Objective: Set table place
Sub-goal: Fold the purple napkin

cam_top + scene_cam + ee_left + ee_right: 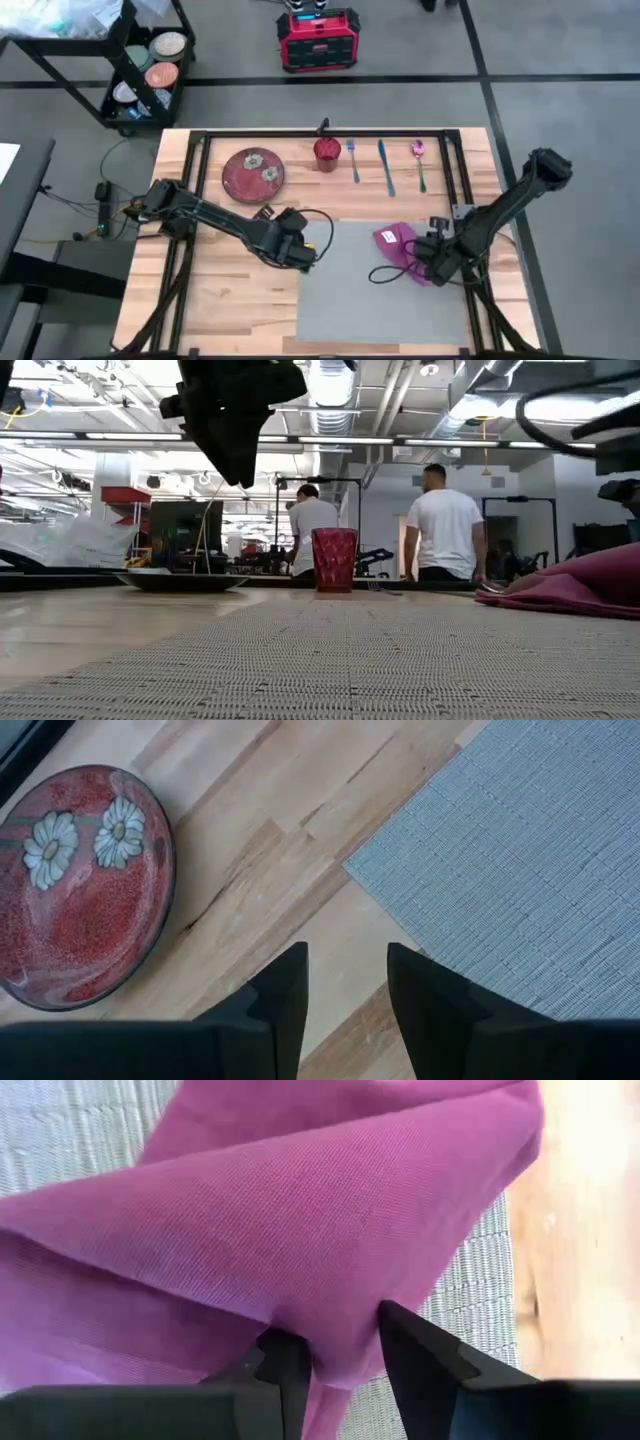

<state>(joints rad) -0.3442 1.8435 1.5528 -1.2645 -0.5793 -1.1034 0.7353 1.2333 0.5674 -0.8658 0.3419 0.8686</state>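
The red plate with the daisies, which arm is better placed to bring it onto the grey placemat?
Left, probably. The left gripper hangs open over bare wood at the placemat's left edge, near the plate. The right gripper sits across the mat at the magenta napkin.

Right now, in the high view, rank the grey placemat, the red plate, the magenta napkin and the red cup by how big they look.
1. Grey placemat, by far the largest.
2. Red plate.
3. Magenta napkin, crumpled and partly hidden by the right claw.
4. Red cup, smallest.
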